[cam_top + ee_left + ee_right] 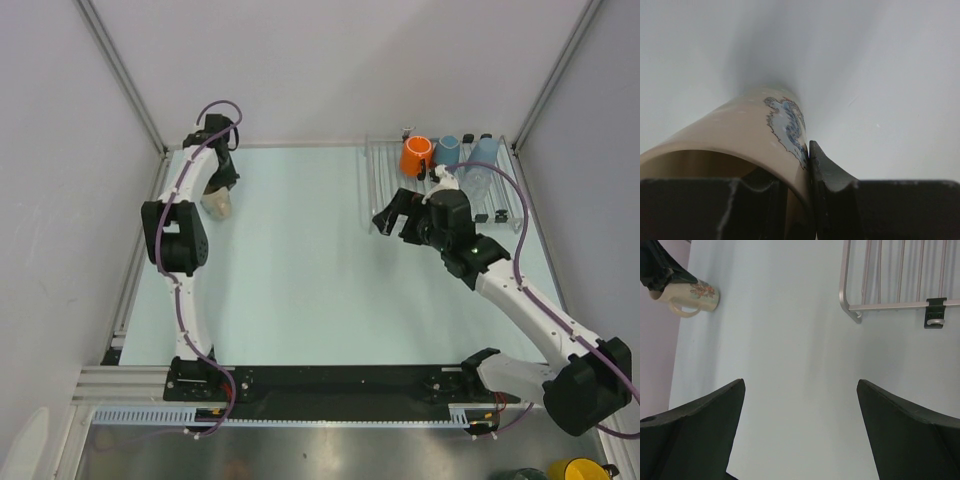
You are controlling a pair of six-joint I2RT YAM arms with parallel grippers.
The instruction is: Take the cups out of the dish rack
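Pale green surface [300, 290] lies between plain white walls [330, 60]. From above, the dish rack [378, 185] sits in the far right corner and holds 4 cups: an orange mug [415, 155], a teal-blue mug [448, 150], a light-blue cup [483, 152] and a clear cup. The beige cup [217, 205] is far left, under the left tool [222, 188]. The right tool [392, 212] hangs beside the rack.

The left wrist view shows the left tool clamped on the beige cup's wall, by a blue and white picture.

The right wrist view shows the right tool's 2 fingers wide apart over the surface. A black clip [935, 312] sits on the rack's rail.
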